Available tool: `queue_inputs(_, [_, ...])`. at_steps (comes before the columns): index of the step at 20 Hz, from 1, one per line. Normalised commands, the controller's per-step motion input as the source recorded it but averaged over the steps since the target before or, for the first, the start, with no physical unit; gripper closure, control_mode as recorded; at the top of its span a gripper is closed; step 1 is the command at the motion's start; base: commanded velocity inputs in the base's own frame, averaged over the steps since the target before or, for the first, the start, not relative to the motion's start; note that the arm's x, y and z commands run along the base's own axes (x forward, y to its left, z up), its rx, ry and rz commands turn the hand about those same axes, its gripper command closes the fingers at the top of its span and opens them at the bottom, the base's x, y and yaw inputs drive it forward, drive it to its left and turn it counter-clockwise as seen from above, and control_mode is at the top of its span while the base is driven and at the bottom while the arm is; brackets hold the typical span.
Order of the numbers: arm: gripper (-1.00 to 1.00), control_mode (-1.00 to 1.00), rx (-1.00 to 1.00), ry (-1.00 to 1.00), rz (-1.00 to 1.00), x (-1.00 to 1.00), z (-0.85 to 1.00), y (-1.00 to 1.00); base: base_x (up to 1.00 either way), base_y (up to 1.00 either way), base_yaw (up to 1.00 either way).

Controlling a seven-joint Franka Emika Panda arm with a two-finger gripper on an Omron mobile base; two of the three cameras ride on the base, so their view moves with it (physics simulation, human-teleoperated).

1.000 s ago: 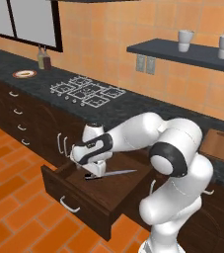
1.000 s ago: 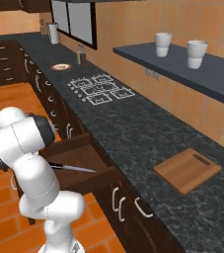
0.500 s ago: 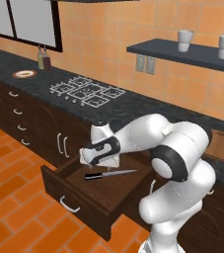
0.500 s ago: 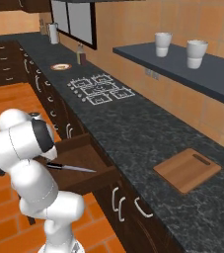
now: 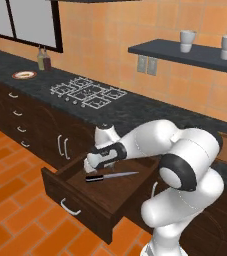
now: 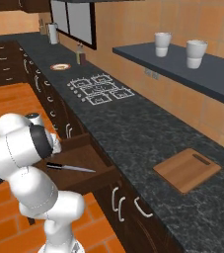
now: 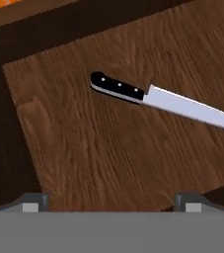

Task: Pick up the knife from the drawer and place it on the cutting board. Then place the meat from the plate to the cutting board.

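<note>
With my two-finger claw (image 7: 111,200) spread apart and empty, the black-handled, silver-bladed knife (image 7: 133,93) lay just below it on the floor of the open dark-brown wooden drawer (image 5: 72,187), so I judged both placements onto the reddish-brown rectangular cutting board (image 6: 186,169) outstanding.

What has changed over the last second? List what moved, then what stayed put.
The arm's tool drew back over the open dark-brown wooden drawer, toward the counter edge from just above the black-handled knife with the slim silver blade. Its jaws stayed wide open; nothing was taken hold of. The knife lay unmoved on the drawer floor, and the reddish-brown wooden cutting board stayed on the counter.
</note>
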Motion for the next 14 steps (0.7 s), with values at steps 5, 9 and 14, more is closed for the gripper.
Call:
queue_inputs(5, [-1.00, -1.00, 0.00, -0.12, 0.85, 0.05, -0.14, -0.54, 0.00, 0.00, 0.00])
queue_inputs(9, [-1.00, -1.00, 0.00, -0.10, 0.66, 0.12, -0.05, -0.34, 0.00, 0.00, 0.00])
queue_inputs(14, [-1.00, -1.00, -0.10, 0.00, 0.08, 0.06, -0.30, 0.08, 0.00, 0.00, 0.00])
